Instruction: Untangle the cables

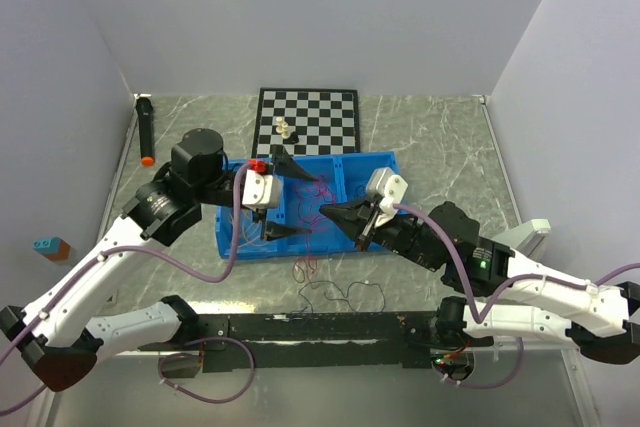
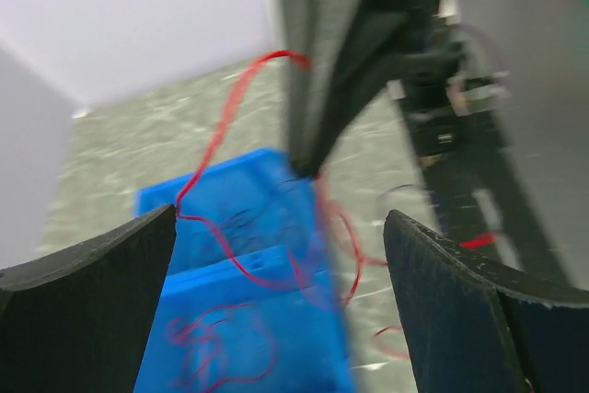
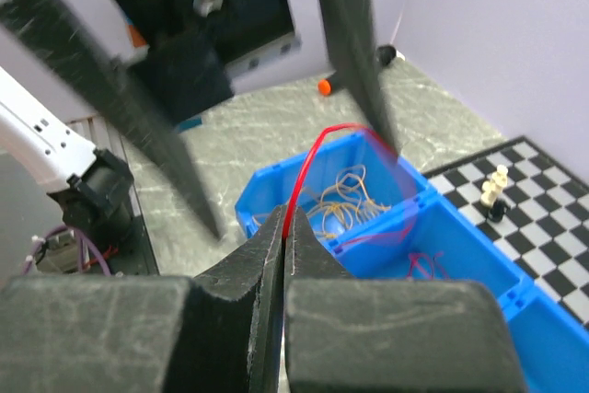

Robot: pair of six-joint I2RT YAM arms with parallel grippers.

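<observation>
Cables [image 1: 305,209] lie mostly in the blue bin [image 1: 372,156] directly under both claws. In the right wrist view, the compartment just beyond the right claw [image 3: 281,220] holds a loose nest of yellow-orange strands [image 3: 345,195]. The next compartment, on the chessboard side, holds thin red and dark ones. The green-grey marbled table [image 1: 440,137] carries the bin and is closed in by pale walls. Past the claws, a chessboard [image 1: 308,119] lies just beside the bin's far edge, with a few chess pieces [image 1: 284,129] standing on it. A black marker with an orange tip [image 1: 146,132] lies well off to the left claw's outer side, along the wall. The left claw [image 1: 288,195] is spread wide and holds nothing, and the right claw's tips point into the gap between its fingers [image 2: 92,273]. The right claw is pressed together on a red cable [image 3: 304,167], which rises from its tips, arches over and drops back into the bin. On the near side of the claws, outside the bin, a small red-and-orange tangle [image 1: 306,269] and some dark loops [image 1: 345,295] lie on the table. The left wrist view is blurred, the claws cover part of the bin floor from above, and the number of strands cannot be told.
</observation>
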